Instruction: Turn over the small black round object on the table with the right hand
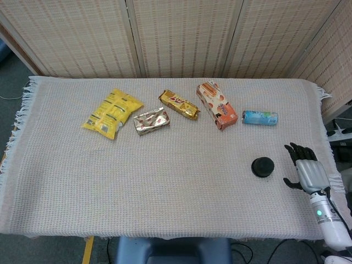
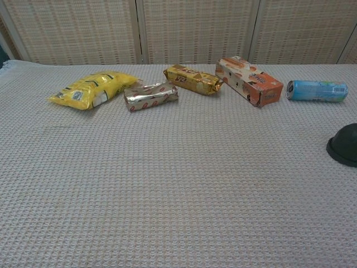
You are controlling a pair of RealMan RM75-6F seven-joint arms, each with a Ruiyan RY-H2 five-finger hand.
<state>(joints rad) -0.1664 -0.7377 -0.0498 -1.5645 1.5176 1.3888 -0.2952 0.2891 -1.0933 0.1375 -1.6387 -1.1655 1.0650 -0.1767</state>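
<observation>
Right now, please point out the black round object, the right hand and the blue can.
black round object [image 1: 263, 166], head view, top centre
right hand [image 1: 307, 168], head view, silver back
blue can [image 2: 316, 90], chest view, side middle

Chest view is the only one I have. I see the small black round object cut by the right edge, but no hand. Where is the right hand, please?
Observer: In the head view the right hand is over the table's right side, to the right of the small black round object, with a gap between them.
Operator: Does the hand hold something?
Observer: No, its dark fingers are spread and empty, pointing toward the far edge.
Operator: Is the object whole in your view?
Observer: Yes, the full disc shows, lying alone on the beige woven cloth, nearer than the blue tube.
Operator: And the left hand?
Observer: Neither view shows it.
</observation>
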